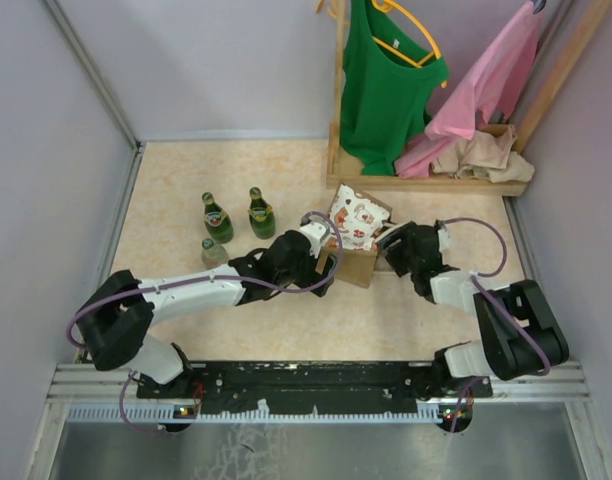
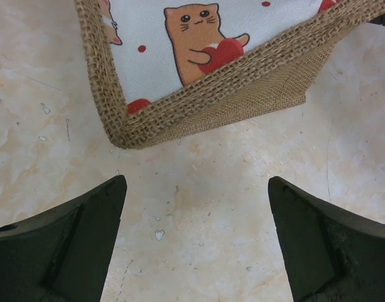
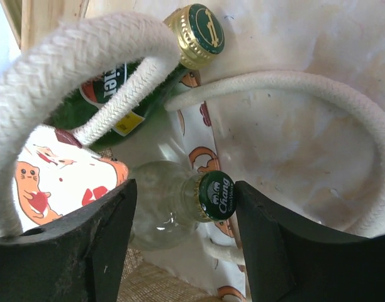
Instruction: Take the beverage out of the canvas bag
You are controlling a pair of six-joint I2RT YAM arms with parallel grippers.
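From above, the canvas bag [image 1: 358,228] sits mid-table between the left gripper [image 1: 326,262] and right gripper [image 1: 391,244]. Left wrist: jaws wide, empty, beside the bag's burlap corner. Right wrist: jaws half-spread straddle the clear bottle [image 3: 164,201] inside the bag mouth; best to centre on its neck, clear of the rope handles [image 3: 293,85], before closing.

At the upper right of my overhead view, a wooden rack [image 1: 426,183] holds a green shirt [image 1: 386,90] on a yellow hanger [image 1: 426,35], a pink garment [image 1: 486,85] and crumpled beige cloth [image 1: 481,155].
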